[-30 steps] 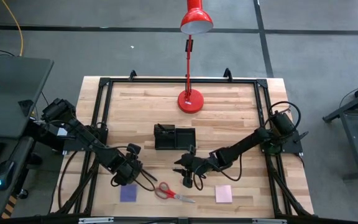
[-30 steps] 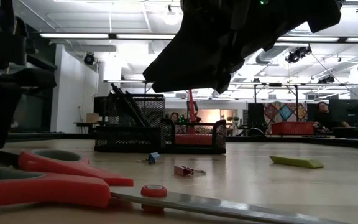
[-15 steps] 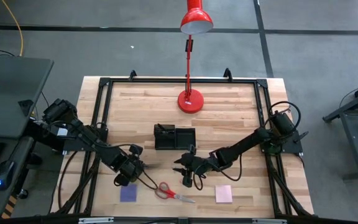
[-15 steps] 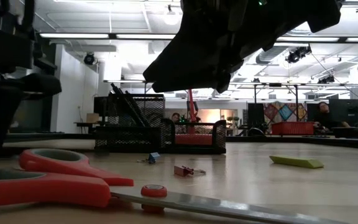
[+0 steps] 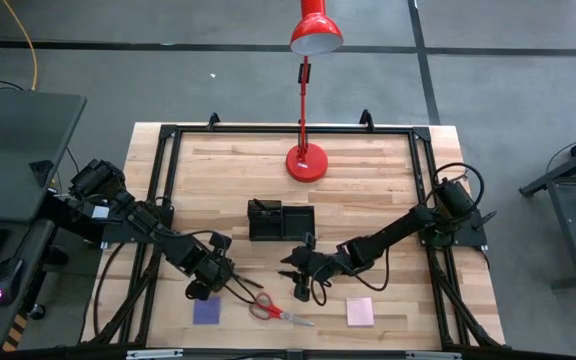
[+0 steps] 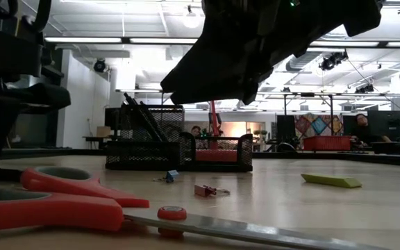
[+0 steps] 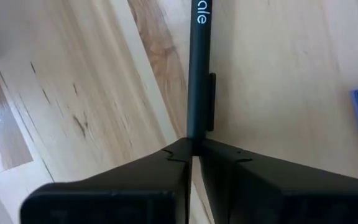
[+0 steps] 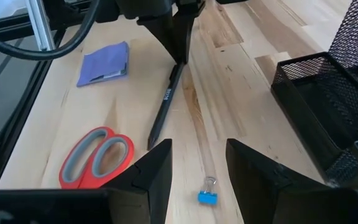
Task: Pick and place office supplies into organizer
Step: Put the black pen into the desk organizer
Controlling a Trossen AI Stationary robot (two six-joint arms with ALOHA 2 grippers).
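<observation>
lifting that black pen point(image 7: 199, 74) could go sideways: the left pincer point(image 5: 206, 281) only pinches its very end, so it may swing or slip out. fingers are clamped together on it, lower left of the bench point(image 5: 368, 165). right pincer point(image 8: 196, 163) hovers spread apart near the organizer point(image 5: 280, 221).

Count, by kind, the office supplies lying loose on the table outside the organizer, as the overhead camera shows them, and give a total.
Scissors: 1
Sticky-note pads: 2, the purple pad and the pink pad
Pen: 1, pinched at one end by the left gripper
Total: 4
</observation>
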